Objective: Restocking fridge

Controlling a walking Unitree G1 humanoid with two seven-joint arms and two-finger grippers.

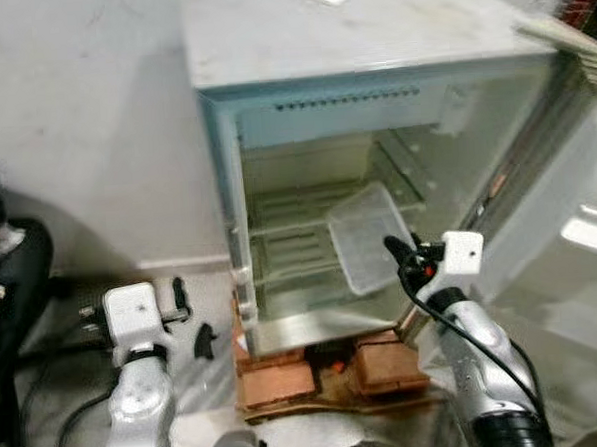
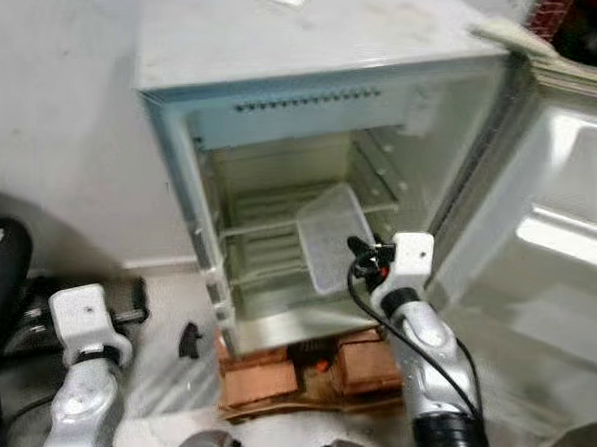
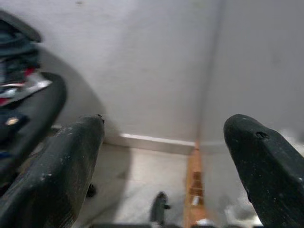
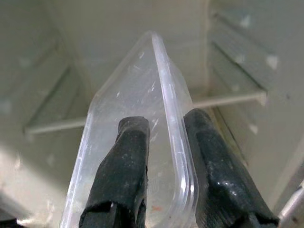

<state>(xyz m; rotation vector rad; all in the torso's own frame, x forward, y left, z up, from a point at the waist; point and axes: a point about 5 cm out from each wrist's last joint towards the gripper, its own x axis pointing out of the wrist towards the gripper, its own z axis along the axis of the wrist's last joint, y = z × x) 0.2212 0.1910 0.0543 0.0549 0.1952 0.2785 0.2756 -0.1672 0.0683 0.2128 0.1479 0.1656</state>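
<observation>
From my left eye, a small fridge stood open before me on bricks, its door swung wide to my right. My right gripper reached into the opening, holding a clear plastic container tilted over the wire shelf; I could not make out anything inside it. My left gripper hung low beside the fridge, near the floor, with a black bag at my far left.

My right eye showed the same: the container in the lower part of the compartment, my right arm in front of it, a white wall behind.

Along my left wrist, the fingers stood well apart, jaws released, holding nothing, pointed at the wall and its baseboard, with the orange edge of the bricks beside.

Along my right wrist, both fingers were clenched on the container's rim, one on each side of its thin wall, shelf rails beyond.
</observation>
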